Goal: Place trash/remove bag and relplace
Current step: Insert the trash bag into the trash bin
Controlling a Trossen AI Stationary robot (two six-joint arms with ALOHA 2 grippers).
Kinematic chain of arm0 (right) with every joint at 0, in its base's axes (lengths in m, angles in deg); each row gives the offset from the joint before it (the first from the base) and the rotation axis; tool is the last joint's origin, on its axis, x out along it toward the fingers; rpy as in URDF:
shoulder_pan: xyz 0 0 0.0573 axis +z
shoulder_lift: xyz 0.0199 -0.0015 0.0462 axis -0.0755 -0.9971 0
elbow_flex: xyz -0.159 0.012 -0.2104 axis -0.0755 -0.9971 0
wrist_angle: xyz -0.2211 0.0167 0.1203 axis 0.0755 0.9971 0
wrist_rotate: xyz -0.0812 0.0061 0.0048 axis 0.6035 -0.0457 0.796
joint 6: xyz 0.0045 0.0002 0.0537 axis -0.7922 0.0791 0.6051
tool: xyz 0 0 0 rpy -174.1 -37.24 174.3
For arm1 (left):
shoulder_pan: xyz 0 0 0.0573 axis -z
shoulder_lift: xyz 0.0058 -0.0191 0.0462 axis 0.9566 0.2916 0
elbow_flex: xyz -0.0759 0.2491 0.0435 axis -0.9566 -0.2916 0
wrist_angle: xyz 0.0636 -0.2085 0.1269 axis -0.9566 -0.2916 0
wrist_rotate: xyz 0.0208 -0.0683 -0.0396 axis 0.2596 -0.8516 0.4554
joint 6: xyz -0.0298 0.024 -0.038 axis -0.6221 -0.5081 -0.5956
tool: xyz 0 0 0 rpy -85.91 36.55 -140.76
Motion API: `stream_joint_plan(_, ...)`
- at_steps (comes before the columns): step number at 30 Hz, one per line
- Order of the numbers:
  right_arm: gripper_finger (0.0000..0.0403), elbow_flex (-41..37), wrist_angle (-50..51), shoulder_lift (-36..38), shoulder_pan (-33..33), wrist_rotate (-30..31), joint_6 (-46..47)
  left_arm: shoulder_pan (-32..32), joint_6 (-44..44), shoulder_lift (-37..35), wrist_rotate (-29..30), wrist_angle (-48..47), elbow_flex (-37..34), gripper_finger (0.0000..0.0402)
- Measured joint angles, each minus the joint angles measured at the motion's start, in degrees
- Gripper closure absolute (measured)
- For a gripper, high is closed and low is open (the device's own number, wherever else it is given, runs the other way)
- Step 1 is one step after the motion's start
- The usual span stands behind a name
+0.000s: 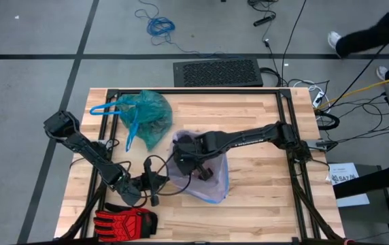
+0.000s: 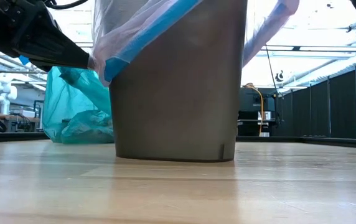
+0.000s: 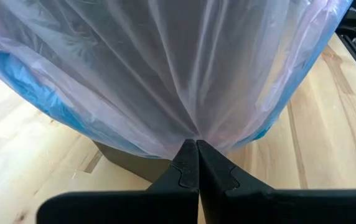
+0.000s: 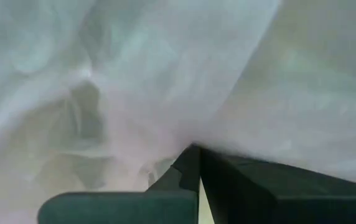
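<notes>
Standing on the pale wooden table (image 1: 262, 190), the bin (image 2: 175, 93) has the left gripper's fingers pinching its lilac liner (image 3: 165, 74) and the right gripper's shut fingers inside it.

Both arms are dark, near-black, built of slim jointed links with chunky joint housings. Thin black cables loop just behind the left tool (image 1: 155, 182). The right tool (image 1: 196, 167) ends a long link bearing pale lettering. Each tool has two flat, matte-black fingers (image 3: 187, 168) with notched inner edges.
</notes>
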Motion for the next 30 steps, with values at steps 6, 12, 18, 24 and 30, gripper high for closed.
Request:
stream_joint_plan(6, 0.0403, 5.74, 5.63, 0.09, -0.07, -0.28, -0.93, 0.0, -0.04, 0.0, -0.03, -0.01, 0.0, 0.0401)
stream_joint_plan(12, 0.0403, 4.02, 6.79, -1.51, -0.17, -4.74, 0.06, 0.0, -0.24, 0.0, -0.25, -0.12, 0.0, 0.0402)
stream_joint_plan(18, 0.0403, -1.73, 3.28, -3.1, -0.17, -7.66, 0.81, 0.0, -1.49, 0.0, -0.77, -1.08, 0.0, 0.0402)
stream_joint_plan(24, 0.0403, -5.9, 0.2, -3.23, -0.17, -7.92, 2.48, 0.0, -1.49, 0.0, -0.82, -1.07, 0.0, 0.0402)
stream_joint_plan(30, 0.0403, -4.46, 1.31, -2.35, 0.07, -7.58, 3.57, 0.0, -1.48, 0.0, -0.82, -1.12, 0.0, 0.0402)
